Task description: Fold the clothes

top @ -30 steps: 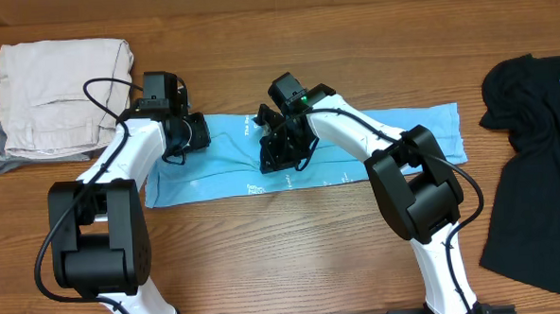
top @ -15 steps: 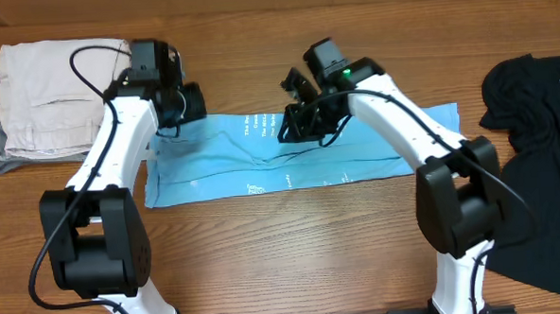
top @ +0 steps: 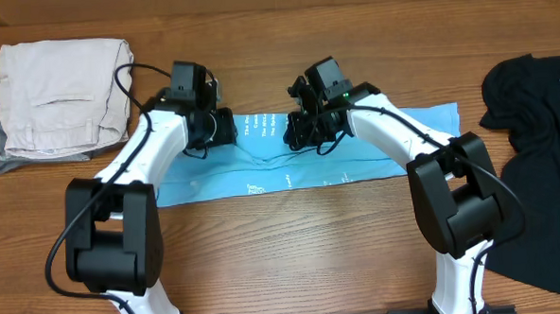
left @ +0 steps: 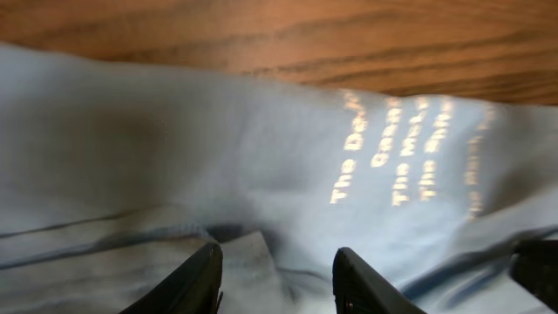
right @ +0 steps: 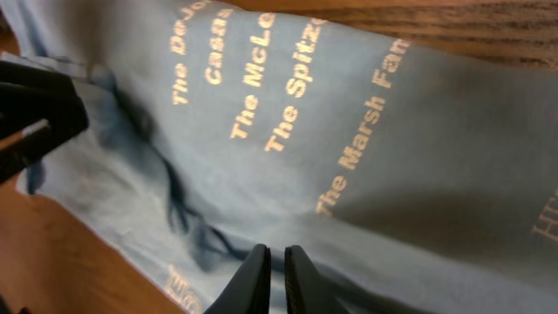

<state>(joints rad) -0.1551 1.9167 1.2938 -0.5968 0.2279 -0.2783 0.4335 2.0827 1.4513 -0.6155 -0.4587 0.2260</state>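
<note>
Folded beige clothes (top: 60,96) lie at the far left corner of the tabletop (top: 294,256). The left gripper (left: 275,262) is low over the left part of the shirt (top: 281,171), jaws open, blue cloth showing between them. The shirt, folded into a long strip, stretches across the middle of the tabletop. The right gripper (right: 277,260) is at the strip's centre by the lettering, jaws almost closed; whether they pinch cloth I cannot tell. A black garment (top: 536,165) lies at the right edge.

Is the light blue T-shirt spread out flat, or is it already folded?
Folded: the T-shirt lies as a long narrow strip across the table, with no sleeves sticking out and a fold edge running along it.
</note>
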